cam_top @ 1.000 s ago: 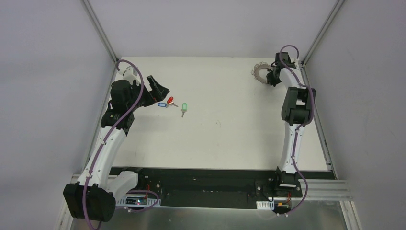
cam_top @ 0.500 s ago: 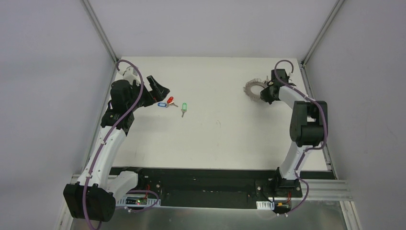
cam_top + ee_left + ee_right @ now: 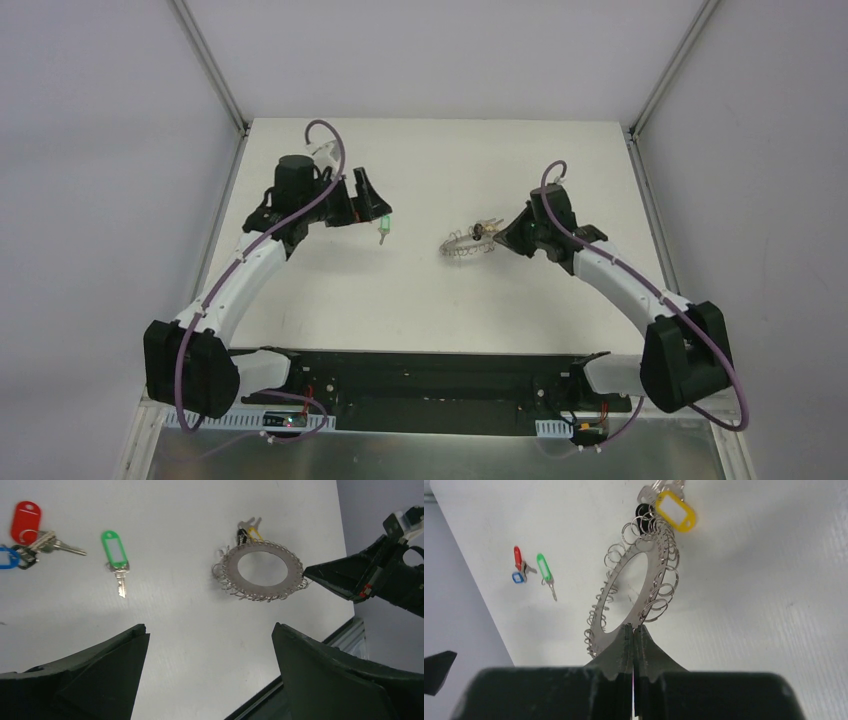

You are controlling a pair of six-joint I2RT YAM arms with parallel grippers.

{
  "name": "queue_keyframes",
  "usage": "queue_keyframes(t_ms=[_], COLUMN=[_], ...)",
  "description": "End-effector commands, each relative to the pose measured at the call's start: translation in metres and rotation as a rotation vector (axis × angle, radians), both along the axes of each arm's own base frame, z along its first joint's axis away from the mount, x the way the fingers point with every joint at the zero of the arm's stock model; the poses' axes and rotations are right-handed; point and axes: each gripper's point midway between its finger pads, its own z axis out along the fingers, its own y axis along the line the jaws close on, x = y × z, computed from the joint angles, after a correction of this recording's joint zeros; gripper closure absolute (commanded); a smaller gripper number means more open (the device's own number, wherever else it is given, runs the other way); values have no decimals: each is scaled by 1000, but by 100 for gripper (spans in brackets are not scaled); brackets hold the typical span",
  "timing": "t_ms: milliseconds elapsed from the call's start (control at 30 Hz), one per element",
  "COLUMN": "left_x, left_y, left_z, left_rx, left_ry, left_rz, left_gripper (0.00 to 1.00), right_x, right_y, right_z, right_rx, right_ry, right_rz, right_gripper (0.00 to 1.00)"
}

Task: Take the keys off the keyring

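My right gripper (image 3: 633, 627) is shut on the near rim of the keyring (image 3: 610, 634), a flat silver ring edged with small wire loops. The keyring (image 3: 468, 243) hangs tilted over the table's middle, at the tip of the right gripper (image 3: 503, 240). A yellow-tagged key (image 3: 675, 511) and a black fob hang from its far side. Loose on the table lie a green-tagged key (image 3: 114, 547), a red-tagged key (image 3: 25, 516) and a blue-tagged key (image 3: 6, 559). My left gripper (image 3: 210, 626) stands open and empty, above the table near the green key (image 3: 383, 227).
The white table (image 3: 440, 300) ends at a black rail (image 3: 430, 365) along its near edge. Metal frame posts (image 3: 210, 65) rise at the far corners, with grey walls on both sides. In the top view the left gripper (image 3: 375, 200) covers the red and blue keys.
The right arm carried the keyring from the far right corner to the table's middle, its grip closing tight. The left arm swung right, over the loose keys.
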Motion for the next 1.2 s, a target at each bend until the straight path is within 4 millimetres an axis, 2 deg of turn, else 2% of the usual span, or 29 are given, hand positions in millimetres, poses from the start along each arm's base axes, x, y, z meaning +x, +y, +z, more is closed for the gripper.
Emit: queue_keyframes(t_ms=[0,167,300,367,433,467,600,700,900,1000,1167], left_x=[-23,-28,-19,-22,-30,-39,-74,-92,-85,-84,-82], left_y=[-40,-52,-51,-61,-81,-93,-113,-126,-145,-157,-169], left_z=[10,9,8,0,-1,-1,-19,-29,-30,-39,-47], left_rx=[79,75,5,-63,-132,-112,268,344,374,476,515], left_ry=[-70,-83,-28,34,38,17,-223,-315,-464,-556,-574], left_rz=[-229,-295,-203,-231,-365,-439,-585,-651,-684,-752,-795], left_gripper=[0,0,0,0,0,0,0,0,0,0,6], right_x=[-22,-45,-55,-58,-60,-61,-62,-65,-72,-73,-75], right_y=[13,20,20,18,16,16,17,22,38,41,50], right_z=[17,17,19,21,23,26,33,37,52,58,68], right_rx=[60,79,78,73,68,70,77,102,131,132,157], right_ry=[-69,-81,-91,-101,-110,-117,-122,-127,-126,-129,-142], right_rz=[36,93,120,127,130,132,135,149,215,225,237], right_gripper=[100,100,100,100,100,100,100,100,100,100,100])
